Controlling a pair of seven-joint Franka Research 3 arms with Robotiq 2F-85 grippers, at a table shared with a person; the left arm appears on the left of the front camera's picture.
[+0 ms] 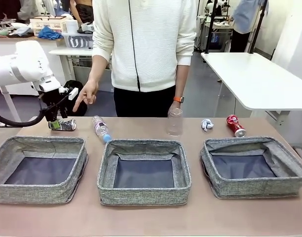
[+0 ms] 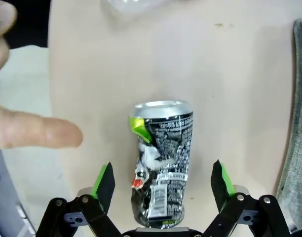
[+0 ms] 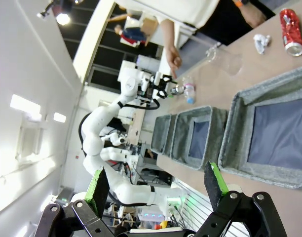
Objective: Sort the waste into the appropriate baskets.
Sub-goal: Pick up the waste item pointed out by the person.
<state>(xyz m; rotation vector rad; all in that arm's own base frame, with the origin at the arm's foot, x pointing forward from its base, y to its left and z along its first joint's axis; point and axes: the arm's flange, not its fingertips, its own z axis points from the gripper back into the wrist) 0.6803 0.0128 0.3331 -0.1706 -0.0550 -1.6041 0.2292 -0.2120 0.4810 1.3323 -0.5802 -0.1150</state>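
Left hand (image 2: 162,165), jaws wide apart, straddles the crushed dark can (image 2: 163,148), touching neither side

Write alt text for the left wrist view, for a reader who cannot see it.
A crushed dark can lies on the tan table between the open fingers of the left gripper, which do not touch it. A person's finger points in from the left edge, and a grey basket wall shows at the right edge.

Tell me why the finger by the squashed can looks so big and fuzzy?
Left wrist view: the finger is likely nearest the lens, so it blurs, while the crushed dark can is sharp. Right wrist view: a ceiling lamp glares white.
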